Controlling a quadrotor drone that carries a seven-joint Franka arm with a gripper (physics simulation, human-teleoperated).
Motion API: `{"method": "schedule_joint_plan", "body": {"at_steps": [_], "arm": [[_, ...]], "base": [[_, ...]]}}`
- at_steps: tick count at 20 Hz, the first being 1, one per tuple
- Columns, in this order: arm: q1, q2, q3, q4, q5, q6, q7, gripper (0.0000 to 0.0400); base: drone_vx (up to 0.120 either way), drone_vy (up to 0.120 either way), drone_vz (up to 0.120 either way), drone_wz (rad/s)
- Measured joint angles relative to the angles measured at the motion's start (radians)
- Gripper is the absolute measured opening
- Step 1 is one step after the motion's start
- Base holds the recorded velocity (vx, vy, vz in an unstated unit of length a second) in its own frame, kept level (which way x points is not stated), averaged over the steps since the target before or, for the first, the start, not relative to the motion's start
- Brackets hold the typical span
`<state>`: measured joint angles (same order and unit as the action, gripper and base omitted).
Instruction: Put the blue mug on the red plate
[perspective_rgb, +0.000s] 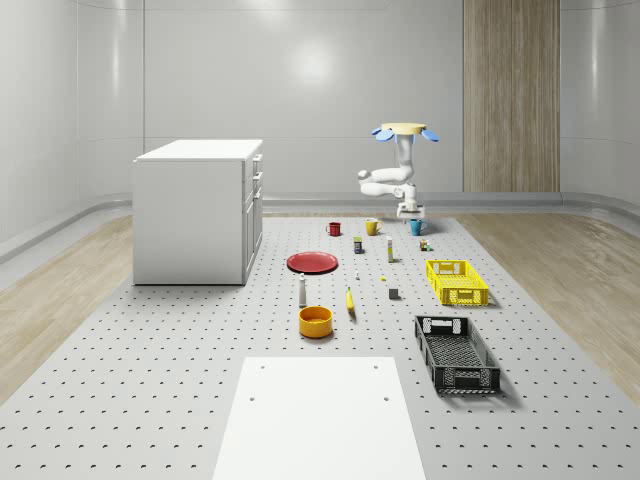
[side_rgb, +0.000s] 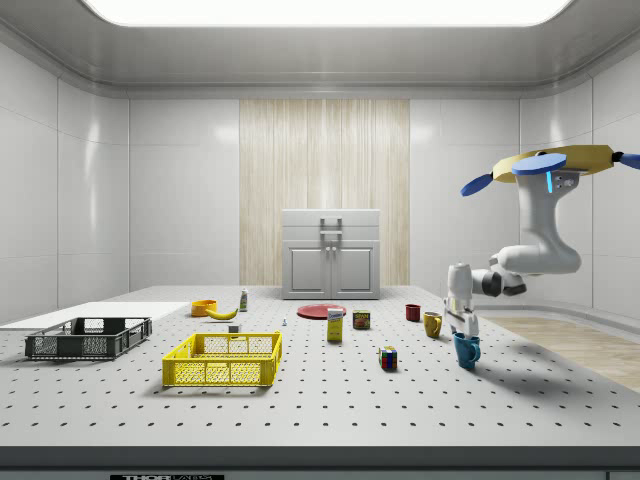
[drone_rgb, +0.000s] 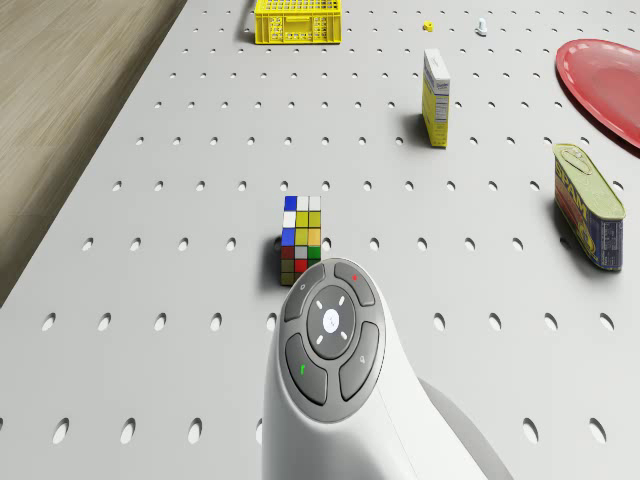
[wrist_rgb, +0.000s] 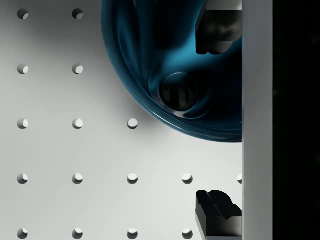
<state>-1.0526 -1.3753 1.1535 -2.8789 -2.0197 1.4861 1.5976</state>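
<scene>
Largest first: a grey perforated surface (perspective_rgb: 150, 400), broad and mostly bare along its near edge and along its left edge in the whole-scene view. Next, a white cabinet (perspective_rgb: 195, 215) standing toward the far left corner, with open room in front of it. Then a flat white sheet (perspective_rgb: 320, 420) lying at the middle of the near edge. Hovering above the far edge, right of centre in the whole-scene view, the drone (perspective_rgb: 405, 130), with its white arm (perspective_rgb: 385, 180) bent down to the gripper (side_rgb: 465, 330). Along the right side, a black crate (perspective_rgb: 457, 352) nearer the near edge and a yellow crate (perspective_rgb: 456, 281) behind it, well apart from the drone. Around the middle, the red plate (perspective_rgb: 313, 262), flat, with nothing on it and bare surface around it. Nearer than that, an orange bowl (perspective_rgb: 315, 321) and a banana (perspective_rgb: 350, 299). Close to the far edge, directly under the gripper, the blue mug (perspective_rgb: 416, 227), upright on the surface, well apart from the plate. Beside it in a row along that edge, a yellow mug (perspective_rgb: 371, 226) and a red mug (perspective_rgb: 334, 229). Just in front, a colour cube (drone_rgb: 301, 240), a small box (drone_rgb: 435, 97) and a tin (drone_rgb: 588, 205). In the wrist view, fingers (wrist_rgb: 218, 30) spread wide, one over the mug's hollow and the other outside its rim, gripping nothing.
</scene>
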Motion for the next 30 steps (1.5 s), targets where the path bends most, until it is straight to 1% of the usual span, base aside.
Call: {"method": "schedule_joint_plan", "body": {"at_steps": [4, 5, 6, 7, 8, 10, 12, 16, 20, 22, 26, 30], "arm": [[-0.001, -0.007, -0.004, 0.003, -0.003, 0.009, -0.001, 0.04], [-0.001, -0.009, -0.005, 0.003, -0.003, 0.011, -0.001, 0.0354], [-0.001, -0.01, -0.005, 0.003, -0.003, 0.012, -0.001, 0.0298], [-0.001, -0.011, -0.005, 0.004, -0.003, 0.014, -0.001, 0.0254], [-0.002, -0.013, -0.005, 0.004, -0.002, 0.015, -0.001, 0.022], [-0.002, -0.015, -0.005, 0.004, -0.002, 0.018, -0.001, 0.0173], [-0.003, -0.018, -0.005, 0.005, -0.001, 0.02, 0.0, 0.0144], [-0.005, -0.022, -0.004, 0.005, 0.001, 0.025, 0.001, 0.0116], [-0.006, -0.025, 0.013, 0.001, 0.019, 0.021, 0.004, 0.0106], [-0.005, -0.024, 0.036, -0.006, 0.04, 0.013, 0.007, 0.0104], [-0.006, -0.026, 0.074, -0.015, 0.078, 0.002, 0.013, 0.0101], [-0.008, -0.03, 0.093, -0.019, 0.098, 0.001, 0.016, 0.01]], "base": [[0.0, 0.0, 0.0, 0.0], [0.0, 0.0, 0.0, 0.0], [0.0, 0.0, 0.0, 0.0], [0.0, 0.0, 0.0, 0.0], [0.0, 0.0, 0.0, 0.0], [0.0, 0.0, 0.0, 0.0], [0.0, 0.0, 0.0, 0.0], [0.0, 0.0, 0.0, 0.0], [0.0, 0.0, 0.0, 0.0], [0.0, 0.0, 0.12, 0.0], [0.12, -0.12, 0.12, 0.0], [0.12, -0.12, 0.12, 0.0]]}}
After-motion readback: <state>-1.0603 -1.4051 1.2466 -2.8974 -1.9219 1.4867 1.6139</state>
